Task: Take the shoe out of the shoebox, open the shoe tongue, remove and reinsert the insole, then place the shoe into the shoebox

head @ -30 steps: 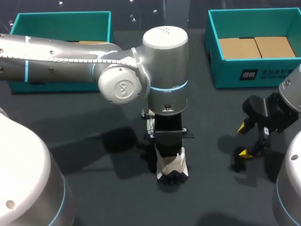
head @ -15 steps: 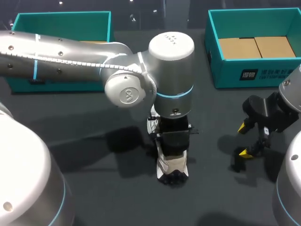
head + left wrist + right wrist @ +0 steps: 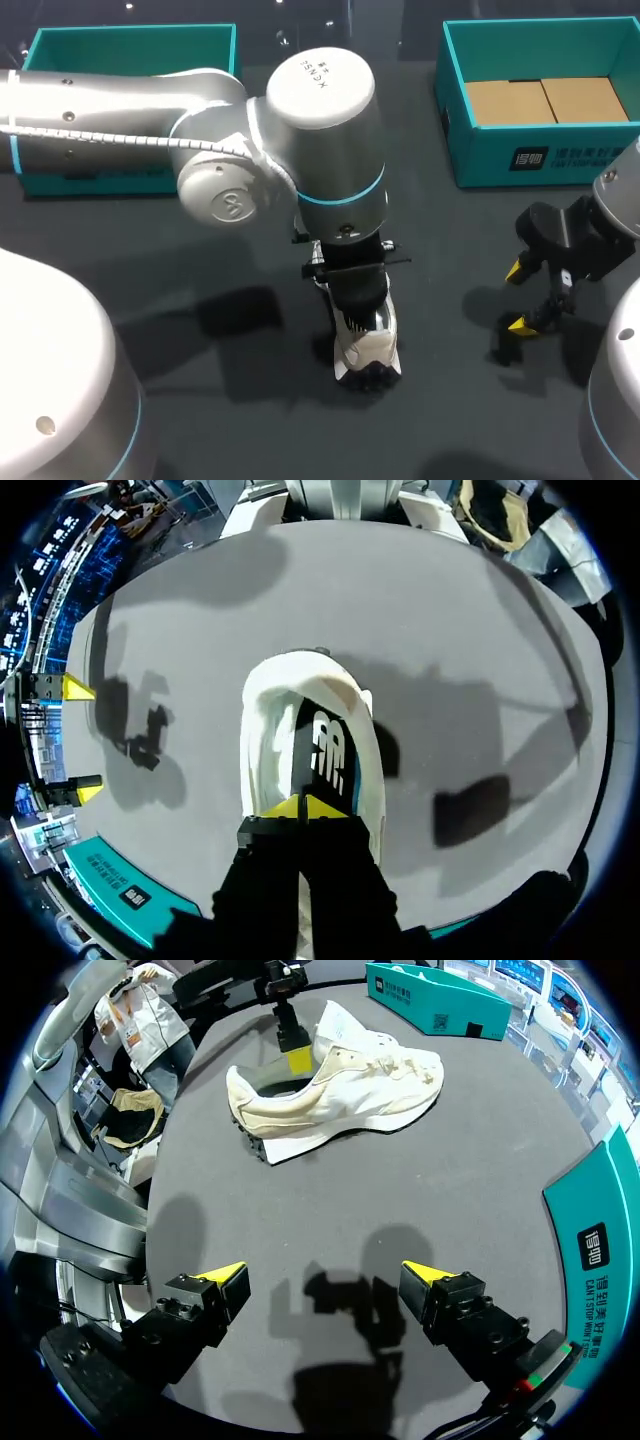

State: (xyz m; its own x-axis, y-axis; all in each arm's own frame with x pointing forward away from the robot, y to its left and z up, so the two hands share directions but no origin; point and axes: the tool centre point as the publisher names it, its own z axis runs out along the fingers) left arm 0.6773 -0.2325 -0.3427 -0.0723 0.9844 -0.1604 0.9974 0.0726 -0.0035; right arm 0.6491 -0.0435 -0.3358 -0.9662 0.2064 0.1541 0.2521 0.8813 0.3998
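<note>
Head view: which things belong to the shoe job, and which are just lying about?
Job: cream lace-up trainer; left gripper, fingers in its opening; a shoebox, either far-left teal open box or far-right teal open box, cannot tell which.
Lying about: right gripper, open, apart from the trainer; brown cardboard in the far-right box.

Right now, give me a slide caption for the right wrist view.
Open right gripper hovers above the table, facing a cream shoe with the left gripper dipped into its heel opening.
</note>
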